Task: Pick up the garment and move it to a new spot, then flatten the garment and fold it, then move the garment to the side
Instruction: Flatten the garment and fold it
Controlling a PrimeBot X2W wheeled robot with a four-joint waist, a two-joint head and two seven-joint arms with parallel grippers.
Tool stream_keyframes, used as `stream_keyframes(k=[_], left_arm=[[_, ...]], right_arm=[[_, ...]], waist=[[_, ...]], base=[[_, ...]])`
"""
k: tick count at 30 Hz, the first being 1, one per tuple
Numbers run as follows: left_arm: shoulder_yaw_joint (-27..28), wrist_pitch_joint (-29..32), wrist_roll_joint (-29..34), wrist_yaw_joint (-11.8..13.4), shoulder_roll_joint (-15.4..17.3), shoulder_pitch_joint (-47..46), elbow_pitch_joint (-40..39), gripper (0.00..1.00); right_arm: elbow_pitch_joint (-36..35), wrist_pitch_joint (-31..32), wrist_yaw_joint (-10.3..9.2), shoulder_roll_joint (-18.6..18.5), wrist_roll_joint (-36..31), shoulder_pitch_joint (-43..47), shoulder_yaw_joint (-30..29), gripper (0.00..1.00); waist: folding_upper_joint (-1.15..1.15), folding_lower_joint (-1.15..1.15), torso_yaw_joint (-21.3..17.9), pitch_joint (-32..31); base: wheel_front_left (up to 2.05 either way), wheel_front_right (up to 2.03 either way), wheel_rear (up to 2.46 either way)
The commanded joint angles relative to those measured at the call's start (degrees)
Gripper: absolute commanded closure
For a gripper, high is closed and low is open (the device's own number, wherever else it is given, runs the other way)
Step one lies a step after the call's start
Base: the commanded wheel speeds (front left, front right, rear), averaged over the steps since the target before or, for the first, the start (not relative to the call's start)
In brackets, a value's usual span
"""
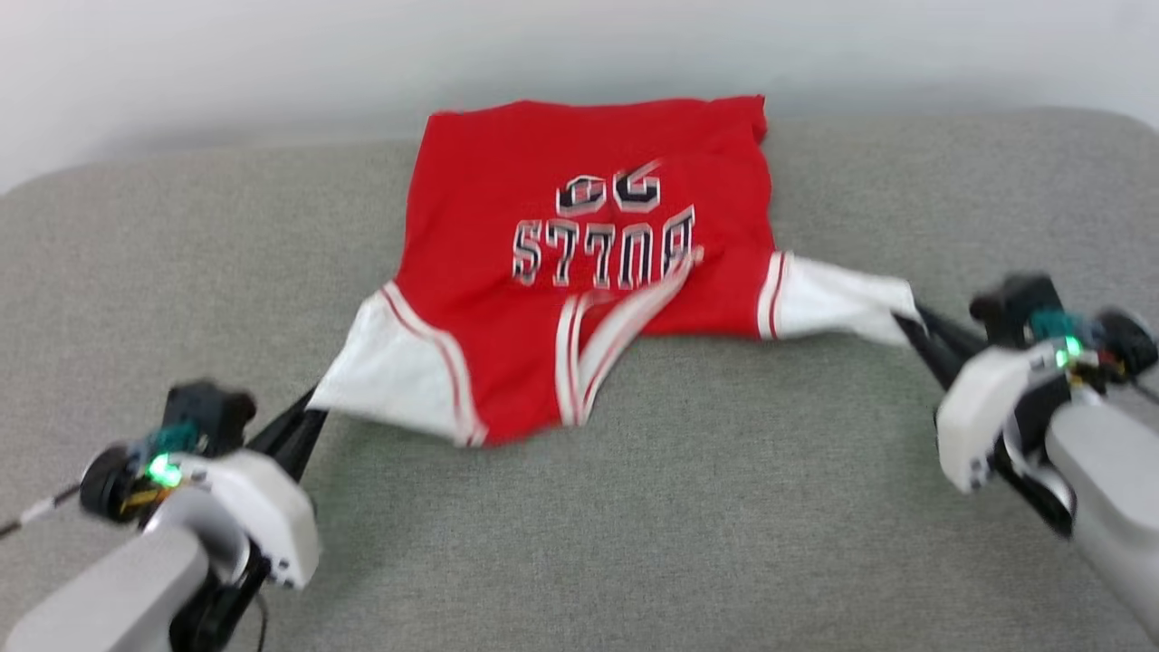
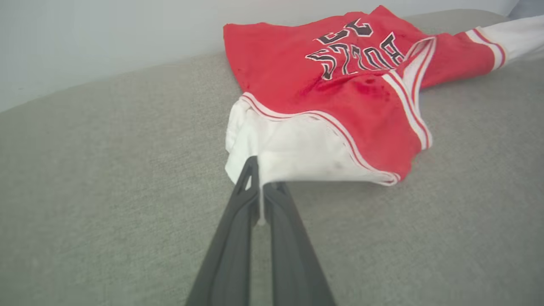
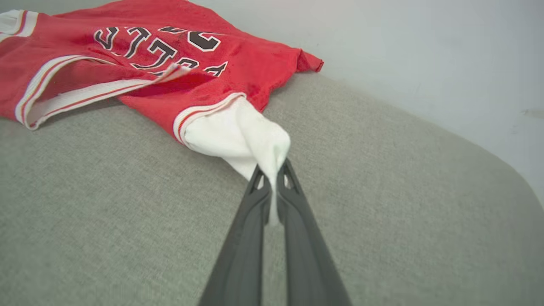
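Two claws, both pinching | left claw [image 1: 311, 403] nips one white sleeve [image 1: 389, 367] | right claw [image 1: 905, 319] nips opposite sleeve [image 1: 847, 303] | red Bulls jersey [image 1: 543, 181] print-up, toward grey fabric surface's [image 1: 724, 498] far edge

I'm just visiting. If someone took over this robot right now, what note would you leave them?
Left gripper: shut on the edge of the shirt's left sleeve.
Right gripper: shut on the right sleeve.
Shirt: on the grey surface, print up, collar towards the robot, pulled out between both sleeves.
Done: shirt gripped and spread.
Left: smooth the rumpled collar area, fold, move aside.
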Motion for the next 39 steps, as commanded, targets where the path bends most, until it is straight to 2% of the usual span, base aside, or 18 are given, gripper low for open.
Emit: stream_keyframes(k=[1,6,14,22,29,30,31,32,33,37,38,39], left_arm=[[0.78,-0.4,-0.09,1.16,1.01,2.04,-1.02,1.0],[3.97,-0.35,-1.84,5.42,3.68,13.33,-7.38,1.0],[7.21,-0.35,-3.01,10.15,6.87,27.4,-14.1,1.0],[8.51,-0.29,-4.62,13.15,7.92,36.11,-17.67,1.0],[9.24,-0.29,-3.22,14.29,6.99,37.86,-19.17,1.0],[9.32,-0.29,-3.03,14.23,6.86,37.7,-19.45,1.0],[9.64,-0.29,-2.76,14.15,6.72,37.35,-19.77,1.0],[9.9,-0.29,-2.6,14.15,6.63,37.01,-20.02,1.0],[10.07,-0.29,-2.14,14.21,6.62,36.71,-20.27,1.0],[10.78,-0.3,-0.71,14.62,6.42,35.4,-21.72,1.0],[10.78,-0.3,-0.71,14.62,6.42,35.4,-21.72,1.0],[11.15,-0.3,0.14,14.79,6.32,34.66,-22.61,1.0]], right_arm=[[-0.88,-0.27,-0.06,-1.0,0.62,2.34,0.31,1.0],[-5.4,0.71,-0.06,-5.27,3.18,10.77,1.18,1.0],[-12.26,3.39,-0.06,-11.05,5.88,22.86,-0.68,1.0],[-20.0,8.18,-0.07,-16.77,7.48,34.63,-3.9,1.0],[-24.4,12.53,-0.07,-16.93,6.18,40.44,-8.6,1.0],[-24.89,12.8,-0.06,-16.5,6.0,40.54,-9.78,0.79],[-25.24,13.1,-0.06,-16.08,5.76,40.42,-11.13,0.68],[-25.7,13.49,-0.06,-15.72,5.52,40.16,-12.59,0.53],[-26.21,13.79,-0.06,-15.52,5.26,39.65,-14.24,0.0],[-28.39,14.76,-0.06,-15.54,3.55,36.79,-21.51,0.0],[-28.39,14.76,-0.06,-15.54,3.55,36.79,-21.51,0.0],[-29.99,15.3,-0.05,-15.93,2.69,35.08,-25.62,0.0]], waist=[[0.0,0.01,-0.4,-1.39],[0.0,0.01,-0.84,-4.3],[0.0,0.01,-1.01,-7.6],[0.0,0.01,-0.52,-9.05],[0.0,0.01,0.14,-8.96],[0.0,0.01,0.21,-8.88],[0.0,0.01,0.29,-8.78],[0.0,0.01,0.34,-8.65],[0.0,0.01,0.38,-8.44],[0.0,0.01,0.85,-7.0],[0.0,0.01,0.85,-7.0],[0.0,0.01,1.32,-5.92]], base=[[0.0,0.0,0.0],[0.0,0.0,0.0],[0.0,0.0,0.0],[0.0,0.0,0.0],[0.0,0.0,0.0],[0.0,0.0,0.0],[0.0,0.0,0.0],[0.0,0.0,0.0],[0.0,0.0,0.0],[0.0,0.0,0.0],[0.0,0.0,0.0],[0.0,0.0,0.0]])
